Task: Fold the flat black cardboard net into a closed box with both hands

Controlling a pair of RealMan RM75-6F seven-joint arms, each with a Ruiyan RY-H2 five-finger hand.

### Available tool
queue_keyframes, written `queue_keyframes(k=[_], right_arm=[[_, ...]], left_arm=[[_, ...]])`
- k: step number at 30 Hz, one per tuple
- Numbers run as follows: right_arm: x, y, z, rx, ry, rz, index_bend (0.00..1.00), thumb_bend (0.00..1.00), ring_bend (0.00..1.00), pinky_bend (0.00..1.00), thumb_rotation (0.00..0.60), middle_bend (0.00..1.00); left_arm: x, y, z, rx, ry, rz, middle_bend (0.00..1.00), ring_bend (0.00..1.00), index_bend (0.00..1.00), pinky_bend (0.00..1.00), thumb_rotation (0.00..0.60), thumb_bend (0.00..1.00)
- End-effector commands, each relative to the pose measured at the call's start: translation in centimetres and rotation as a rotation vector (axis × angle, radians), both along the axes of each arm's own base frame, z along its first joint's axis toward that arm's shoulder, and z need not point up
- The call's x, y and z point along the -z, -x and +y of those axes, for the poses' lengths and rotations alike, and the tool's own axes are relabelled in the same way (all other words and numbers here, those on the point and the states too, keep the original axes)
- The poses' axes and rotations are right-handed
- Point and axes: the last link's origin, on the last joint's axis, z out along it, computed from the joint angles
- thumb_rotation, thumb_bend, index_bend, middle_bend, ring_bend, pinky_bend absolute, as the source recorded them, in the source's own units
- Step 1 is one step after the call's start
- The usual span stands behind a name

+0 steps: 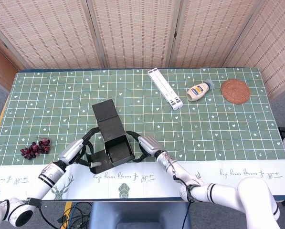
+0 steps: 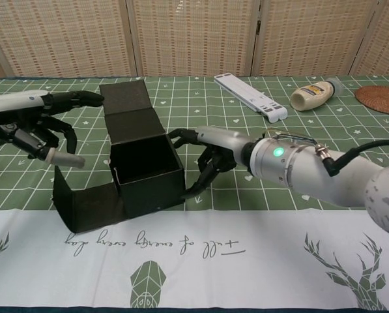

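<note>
1. The black cardboard net (image 1: 110,138) (image 2: 133,156) was found half folded near the front edge of the table (image 1: 218,124) (image 2: 259,228), sat a bit crooked, just behind the white strip with the deer print.
2. An open-topped box part was already stood up, with two flat panels stretched out behind it toward the screens and one side flap raised on its left.
3. The left hand (image 1: 80,148) (image 2: 38,124) was kept just beside that left flap, fingers spread and nothing grasped; actual contact with the flap couldn't be made out.
4. The right hand (image 1: 143,146) (image 2: 210,153) was seen right up against the box's right wall, fingers apart and curved, fingertips near or on the card. Nothing was clasped in it.
5. Grapes (image 1: 35,148) were left by the left edge. A white flat stand (image 1: 165,88) (image 2: 249,96), a squeeze bottle (image 1: 200,90) (image 2: 315,94) and a woven coaster (image 1: 235,90) (image 2: 382,99) were parked at the far right, well apart from the net.
</note>
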Motion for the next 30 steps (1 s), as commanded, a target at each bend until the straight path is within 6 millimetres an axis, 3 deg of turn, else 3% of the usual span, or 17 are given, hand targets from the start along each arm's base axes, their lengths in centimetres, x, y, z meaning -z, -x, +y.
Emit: queue_keyframes(k=[1, 11, 16, 21, 24, 30], right_arm=[[0.9, -0.5, -0.1, 0.025, -0.011, -0.026, 0.00, 0.00, 0.73, 1.00, 0.600, 0.10], [2.9, -1.6, 0.4, 0.057, -0.012, -0.090, 0.01, 0.00, 0.74, 1.00, 0.600, 0.21], [3.4, -1.6, 0.4, 0.061, 0.023, -0.099, 0.18, 0.01, 0.77, 1.00, 0.600, 0.34], [2.1, -1.0, -0.2, 0.111, 0.066, -0.167, 0.28, 0.03, 0.78, 1.00, 0.600, 0.41], [0.9, -0.2, -0.5, 0.169, 0.078, -0.229, 0.30, 0.04, 0.78, 1.00, 0.600, 0.42], [-2.3, 1.3, -1.2, 0.290, 0.071, -0.369, 0.31, 0.05, 0.78, 1.00, 0.600, 0.43]], left_arm=[[-0.2, 0.2, 0.0, -0.005, -0.004, -0.001, 0.00, 0.51, 0.00, 0.81, 0.600, 0.07], [-1.0, 1.2, -0.2, -0.029, -0.030, -0.003, 0.00, 0.50, 0.00, 0.81, 0.600, 0.07], [-1.6, 1.5, -0.2, -0.034, -0.056, -0.006, 0.00, 0.52, 0.00, 0.81, 0.600, 0.07], [-2.4, 1.9, 0.2, -0.034, -0.121, -0.001, 0.00, 0.51, 0.00, 0.81, 0.600, 0.07], [-2.6, 2.3, 0.6, -0.023, -0.182, 0.024, 0.00, 0.55, 0.00, 0.81, 0.600, 0.07], [-3.4, 2.8, 1.4, -0.017, -0.331, 0.041, 0.00, 0.53, 0.00, 0.81, 0.600, 0.07]])
